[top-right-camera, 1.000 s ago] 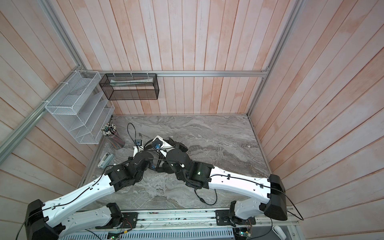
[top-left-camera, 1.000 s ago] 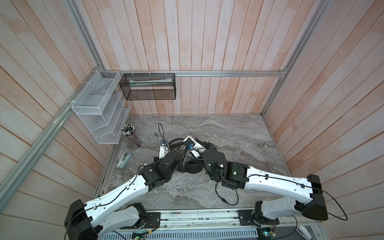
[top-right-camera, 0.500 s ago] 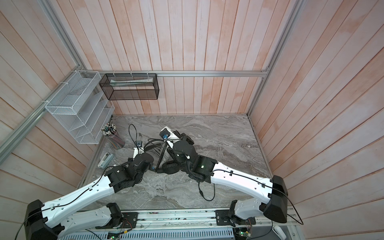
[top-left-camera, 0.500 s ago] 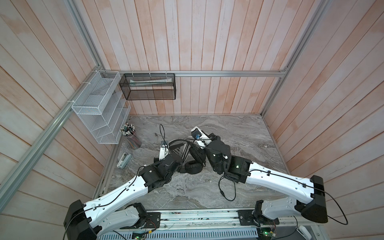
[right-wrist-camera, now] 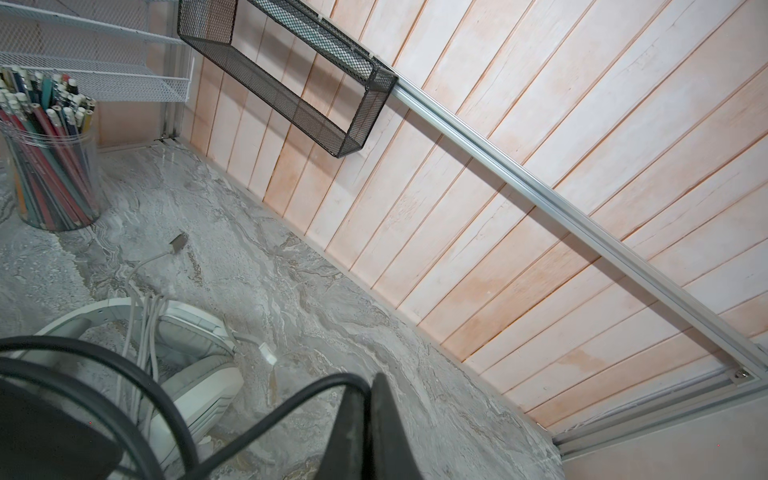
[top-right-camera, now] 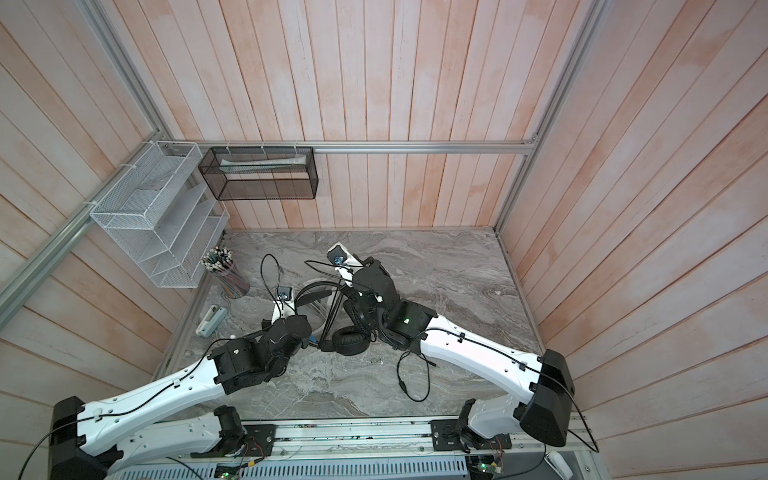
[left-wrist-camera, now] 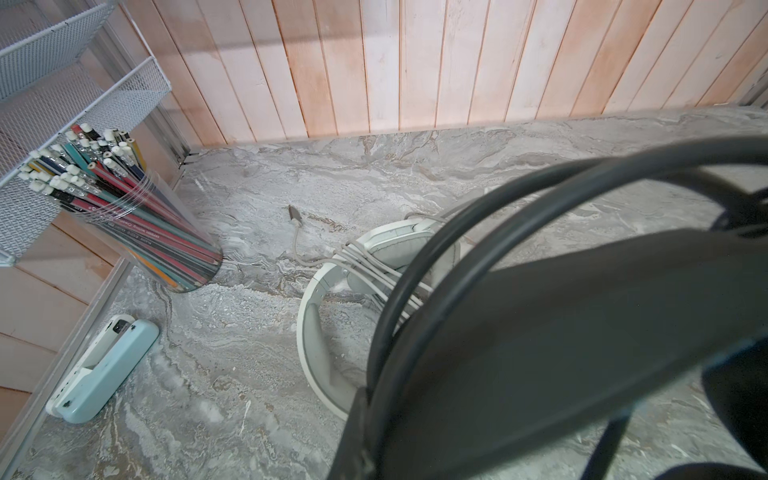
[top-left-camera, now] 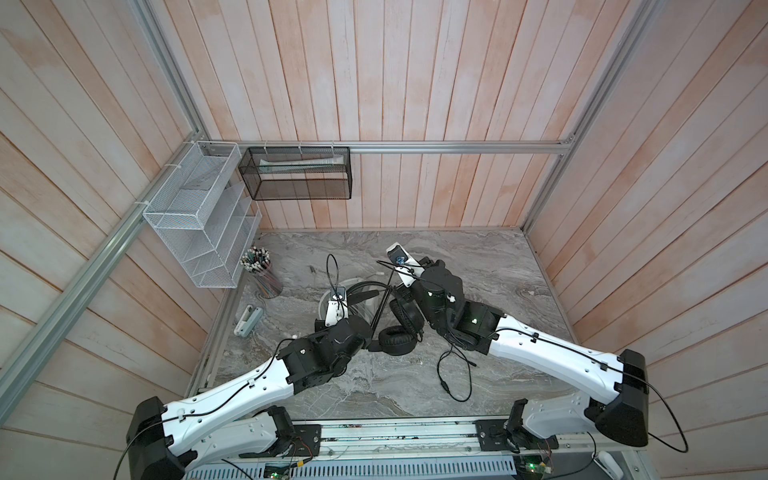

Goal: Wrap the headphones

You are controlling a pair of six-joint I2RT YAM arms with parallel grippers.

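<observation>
Left of centre on the bench (top-left-camera: 519,282): left tool (top-right-camera: 309,340) closed, tips hidden under its own wrist, apparently pinching the black headset (top-left-camera: 397,340) by its band. Behind, largely covered: white headset (left-wrist-camera: 395,247), flat, cable wound across it. Black headset's band arching far-left, cups near-right, blurred in both wrist views. Rightward: right tool (right-wrist-camera: 371,390) pressed together on the black cable (right-wrist-camera: 270,415), with slack trailing on the bench.

Two headphones (top-left-camera: 397,340), one pencil cup (top-left-camera: 266,279), two baskets (top-left-camera: 299,176)
</observation>
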